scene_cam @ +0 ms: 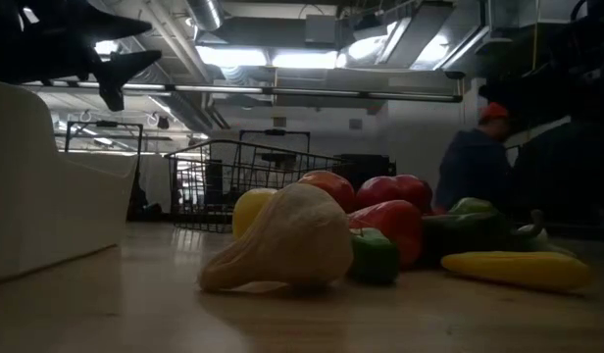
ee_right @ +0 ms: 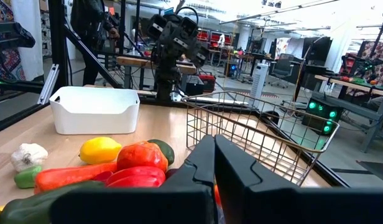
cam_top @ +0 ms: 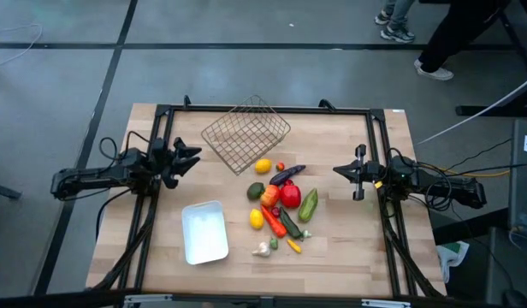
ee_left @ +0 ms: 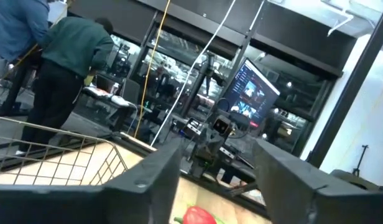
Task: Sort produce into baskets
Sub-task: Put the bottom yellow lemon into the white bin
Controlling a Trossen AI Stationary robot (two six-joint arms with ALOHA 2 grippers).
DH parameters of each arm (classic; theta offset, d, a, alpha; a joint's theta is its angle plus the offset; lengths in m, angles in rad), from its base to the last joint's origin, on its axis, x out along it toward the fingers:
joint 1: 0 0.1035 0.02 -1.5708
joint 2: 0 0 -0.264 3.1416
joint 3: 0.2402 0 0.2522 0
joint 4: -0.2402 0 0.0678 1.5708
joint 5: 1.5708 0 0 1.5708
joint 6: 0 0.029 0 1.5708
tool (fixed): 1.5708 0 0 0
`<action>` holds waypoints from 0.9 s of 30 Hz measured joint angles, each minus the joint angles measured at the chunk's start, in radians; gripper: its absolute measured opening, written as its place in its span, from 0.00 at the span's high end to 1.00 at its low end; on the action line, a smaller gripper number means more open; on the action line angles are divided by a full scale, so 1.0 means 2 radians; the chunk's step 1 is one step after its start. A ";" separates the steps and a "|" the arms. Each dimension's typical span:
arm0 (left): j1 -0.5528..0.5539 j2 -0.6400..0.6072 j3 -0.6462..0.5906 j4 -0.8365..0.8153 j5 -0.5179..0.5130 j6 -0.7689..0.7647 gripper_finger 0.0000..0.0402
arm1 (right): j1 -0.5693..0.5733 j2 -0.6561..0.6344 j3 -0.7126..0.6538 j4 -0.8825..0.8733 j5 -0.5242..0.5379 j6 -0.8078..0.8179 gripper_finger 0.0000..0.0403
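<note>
The produce [cam_top: 281,205] lies in a loose pile on the wooden table's middle: a lemon [cam_top: 263,166], an eggplant [cam_top: 287,174], a red pepper [cam_top: 289,196], a cucumber [cam_top: 308,204], garlic [cam_top: 262,249]. The wire basket [cam_top: 245,133] rests on the table at the far middle. The white tray [cam_top: 204,231] lies near the front, left of the pile. My left gripper [cam_top: 193,157] hovers open at the table's left, beside the basket. My right gripper [cam_top: 340,170] hovers shut at the right, facing the pile [ee_right: 117,165].
A black frame [cam_top: 272,109] runs around the table's far edge and sides. People stand in the room beyond the table [ee_left: 67,68]. Bare wood [cam_top: 349,248] lies at the front right and between the tray and the left rail.
</note>
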 joint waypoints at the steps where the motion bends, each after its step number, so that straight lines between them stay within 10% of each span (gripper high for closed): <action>1: 0.000 0.006 0.000 0.009 0.000 0.000 0.46 | 0.000 0.000 0.000 0.001 0.000 0.000 0.97; 18: -0.020 0.266 0.143 0.103 0.028 0.061 0.42 | 0.000 0.000 0.000 0.005 0.000 0.079 0.97; 27: -0.074 0.439 0.314 -0.023 0.038 0.133 0.42 | 0.000 0.000 0.000 0.004 -0.001 0.108 0.97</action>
